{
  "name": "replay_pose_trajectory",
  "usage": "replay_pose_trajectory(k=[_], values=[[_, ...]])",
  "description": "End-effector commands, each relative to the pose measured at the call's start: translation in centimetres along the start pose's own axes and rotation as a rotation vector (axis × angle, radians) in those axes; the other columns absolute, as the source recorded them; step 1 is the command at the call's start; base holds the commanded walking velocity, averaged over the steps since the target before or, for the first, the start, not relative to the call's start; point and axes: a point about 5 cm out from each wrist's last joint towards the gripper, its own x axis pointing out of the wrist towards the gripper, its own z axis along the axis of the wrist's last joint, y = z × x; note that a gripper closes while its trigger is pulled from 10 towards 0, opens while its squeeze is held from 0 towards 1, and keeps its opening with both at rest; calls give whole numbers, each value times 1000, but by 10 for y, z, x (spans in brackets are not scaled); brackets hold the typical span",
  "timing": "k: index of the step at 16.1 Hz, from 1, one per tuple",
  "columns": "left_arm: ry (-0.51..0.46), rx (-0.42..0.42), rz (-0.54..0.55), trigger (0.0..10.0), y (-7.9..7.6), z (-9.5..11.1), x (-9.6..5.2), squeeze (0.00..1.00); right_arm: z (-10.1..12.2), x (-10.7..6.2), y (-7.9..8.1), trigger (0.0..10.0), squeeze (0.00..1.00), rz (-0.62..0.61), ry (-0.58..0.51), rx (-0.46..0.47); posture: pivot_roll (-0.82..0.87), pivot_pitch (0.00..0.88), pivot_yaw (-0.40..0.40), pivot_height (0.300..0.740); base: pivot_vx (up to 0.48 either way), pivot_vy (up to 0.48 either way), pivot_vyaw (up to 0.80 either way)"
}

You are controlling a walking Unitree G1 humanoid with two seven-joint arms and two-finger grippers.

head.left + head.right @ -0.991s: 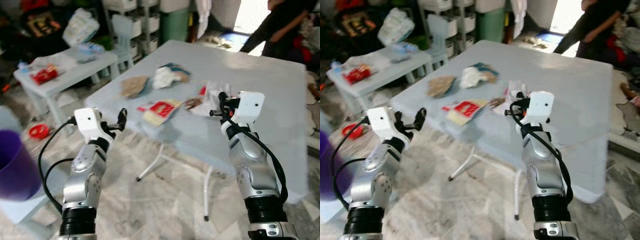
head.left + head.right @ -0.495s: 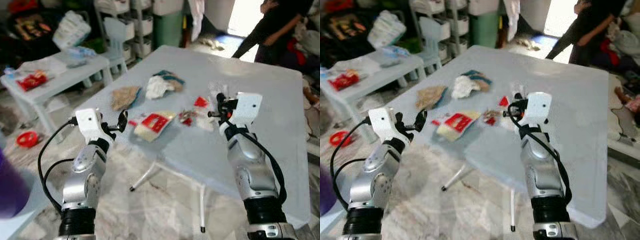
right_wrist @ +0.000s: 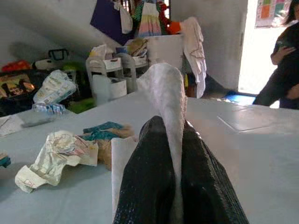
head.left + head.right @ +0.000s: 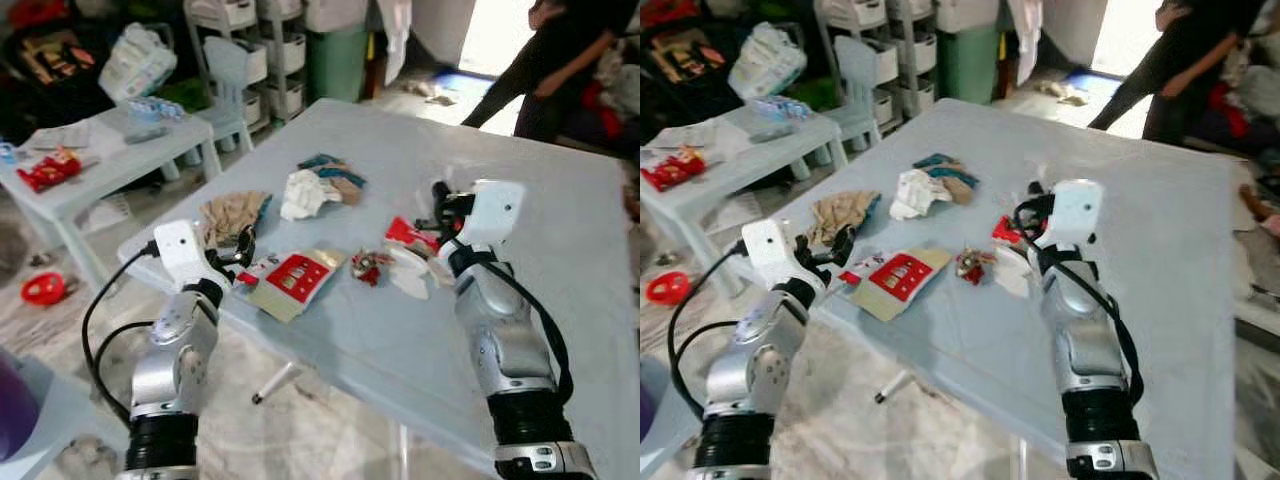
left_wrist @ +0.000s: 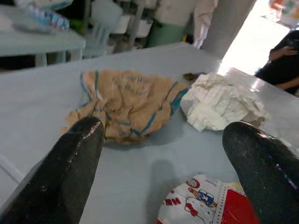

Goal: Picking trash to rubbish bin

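Note:
Trash is strewn over a pale blue table [image 4: 560, 230]: a red and white snack packet [image 4: 291, 281], a tan paper bag [image 4: 231, 214], crumpled white paper [image 4: 302, 193], a small red wrapper [image 4: 367, 266] and a white tissue beside a red wrapper [image 4: 408, 250]. My left gripper [image 4: 244, 246] is open just above the table's near corner; in the left wrist view its fingers [image 5: 77, 149] frame the tan bag [image 5: 124, 105]. My right gripper [image 4: 440, 196] hovers over the white and red pieces, shut on a strip of white paper [image 3: 166, 93].
A purple bin [image 4: 12, 416] sits low at my far left. A small side table [image 4: 95, 170] with a red packet [image 4: 45, 170] stands to the left, shelves and a green bin behind. A person [image 4: 560, 70] stands beyond the table's far right corner.
The whole view has shifted as I came closer to the table. Both grippers now reach over its near edge, the left one beside the red and white packet.

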Motion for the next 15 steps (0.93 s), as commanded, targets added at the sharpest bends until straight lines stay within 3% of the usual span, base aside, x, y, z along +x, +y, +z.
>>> replay_pose_trajectory(k=[1, 3, 6, 15], values=[[6, -12, -6, 10000, -8, 1, 1, 0, 3, -1, -10, 0, 0, -23, -8, -14, -4, 11, -9, 740, 0, 0, 0], [45, -22, 7, 10000, -12, -4, -1, 0, 3, -2, -10, 0, 0, -22, -7, -17, -3, 11, -9, 740, 0, 0, 0], [104, -142, 38, 10000, -17, -11, -4, 0, 3, -1, -8, 0, 0, -17, -7, -17, -1, 13, -10, 740, 0, 0, 0], [198, -264, 66, 10000, -17, -19, -2, 0, 2, -2, -7, 0, 0, -17, -2, -15, -9, 19, -6, 740, 0, 0, 0]])
